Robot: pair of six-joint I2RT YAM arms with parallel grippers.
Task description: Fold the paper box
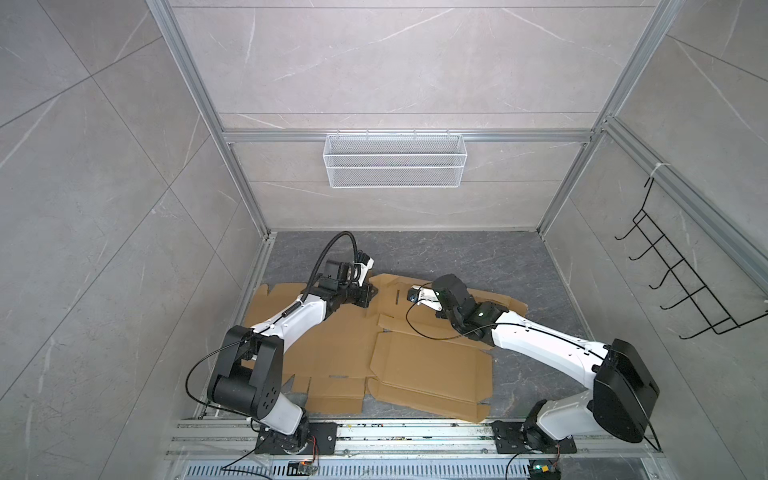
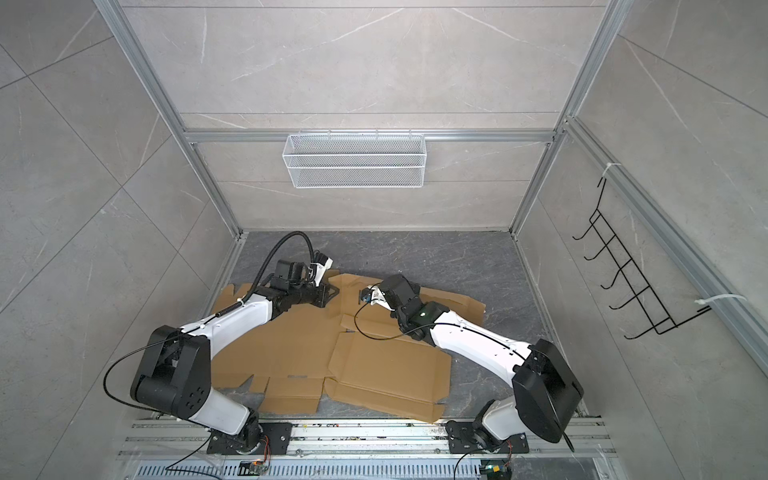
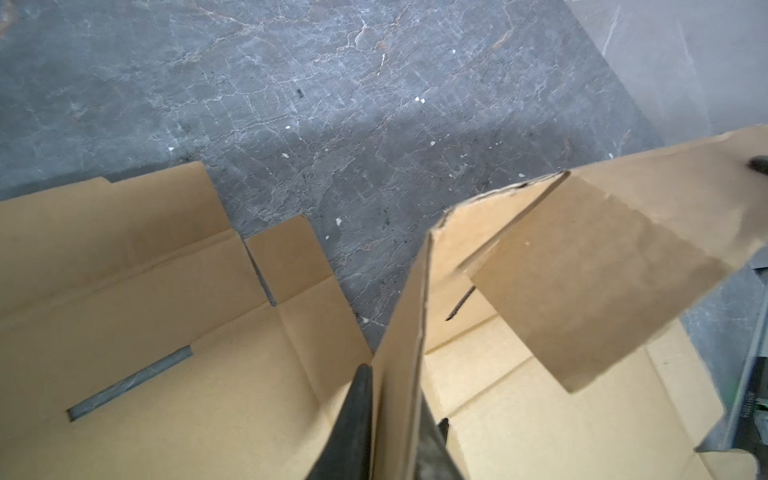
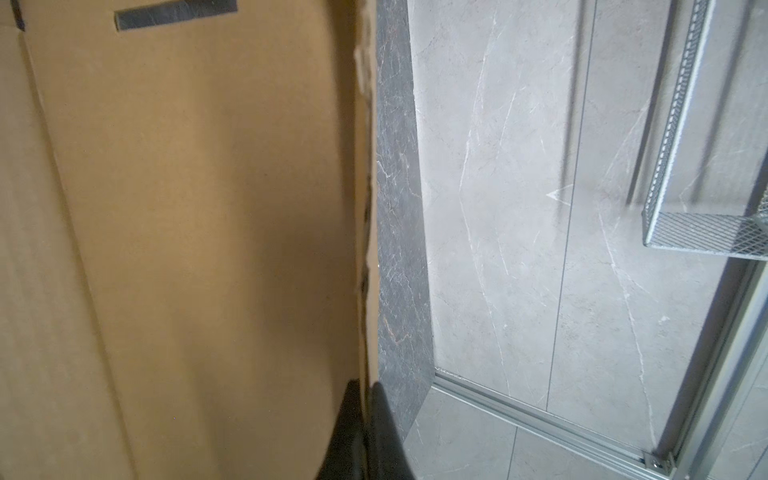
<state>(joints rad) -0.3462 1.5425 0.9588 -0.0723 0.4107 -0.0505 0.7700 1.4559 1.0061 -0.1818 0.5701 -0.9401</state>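
Left gripper (image 3: 399, 395) is clamped tight on an upright flap (image 3: 405, 299), one finger each side. Right gripper (image 4: 365, 384) is pinched shut on a panel (image 4: 208, 208), right at its ragged rim.

The cardboard box (image 1: 432, 370) is a die-cut blank, mostly flat on the table (image 1: 478, 257). It spreads beneath and behind both grippers toward the arm bases.

Risks as we see them:
- Right's bite looks shallow, so a pull could slip off or tear that frayed edge.
- Arms pulling against each other could crease the sheet off its score lines.
- The flat part isn't pinned, so it may slide on the smooth stone-look top.

Material is brown corrugated board: matte, stiff, with cut slots and tabs. Beyond the grippers, a white wire basket (image 1: 395, 160) hangs on the wall.
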